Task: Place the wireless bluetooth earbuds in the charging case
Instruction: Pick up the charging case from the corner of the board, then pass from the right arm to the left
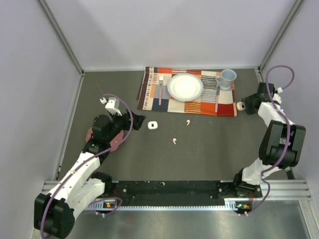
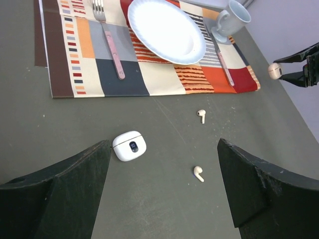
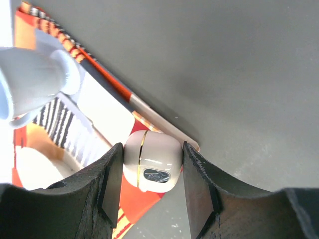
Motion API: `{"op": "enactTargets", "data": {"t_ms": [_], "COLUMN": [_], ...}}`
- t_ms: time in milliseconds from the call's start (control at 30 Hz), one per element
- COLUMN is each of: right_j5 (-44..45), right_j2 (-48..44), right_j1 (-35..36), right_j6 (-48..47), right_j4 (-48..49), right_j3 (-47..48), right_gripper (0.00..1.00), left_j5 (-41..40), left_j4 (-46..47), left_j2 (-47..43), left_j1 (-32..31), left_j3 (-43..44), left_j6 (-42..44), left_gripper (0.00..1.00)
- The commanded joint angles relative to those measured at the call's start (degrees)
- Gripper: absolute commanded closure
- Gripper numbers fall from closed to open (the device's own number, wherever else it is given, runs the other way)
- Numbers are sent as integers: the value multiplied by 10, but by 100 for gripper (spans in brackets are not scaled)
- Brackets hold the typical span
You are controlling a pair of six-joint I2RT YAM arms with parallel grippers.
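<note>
Two tiny white earbuds lie on the dark table: one (image 1: 188, 122) near the placemat's front edge, one (image 1: 174, 141) nearer to me. In the left wrist view they show too, the far one (image 2: 201, 115) and the near one (image 2: 198, 173). A white charging case (image 1: 152, 125), closed, lies just right of my left gripper (image 1: 138, 121), which is open and empty; the case (image 2: 129, 145) sits by its left finger. My right gripper (image 1: 245, 105) is shut on a second, cream case (image 3: 152, 167) with a gold seam, held beside the placemat's right corner. No other earbuds show.
A patterned placemat (image 1: 154, 102) at the back holds a white plate (image 1: 185, 87), a fork (image 1: 160, 89), a knife (image 1: 217, 97) and a pale blue mug (image 1: 227, 78). A small white speck (image 1: 163, 183) lies on the black rail near the arm bases. Walls enclose the table.
</note>
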Motion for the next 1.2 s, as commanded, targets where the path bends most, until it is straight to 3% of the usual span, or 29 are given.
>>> {"op": "enactTargets", "data": {"t_ms": [0,133,300,600,733,833,900,1167], "right_j5": [20,0,-74,-72,-56,-40,-27,52], "right_j2": [-79,-142,-212,-380,-445,-480,-485,-470], "right_j1": [3,3,9,134,189,240,280,422], "right_j6": [-7,-7,30,108,151,184,205,247], "right_j4": [46,47,54,92,106,140,158,216], "right_j3": [-31,-60,-112,-205,-262,-295,-304,-282], "right_gripper": [100,100,100,100,100,100,100,100], "left_j5": [27,31,-36,48,63,41,9,-27], "left_j4": [38,51,9,124,221,234,238,363], "left_j2": [-11,-18,-24,-5,-11,-11,-9,41], "left_j1": [2,3,2,-25,-63,-115,-161,-245], "left_j3": [19,8,20,-6,-50,-56,-51,-59], "left_j6": [-8,-19,-29,-64,-73,-35,-9,36], "left_gripper": [7,6,5,9,9,9,11,11]}}
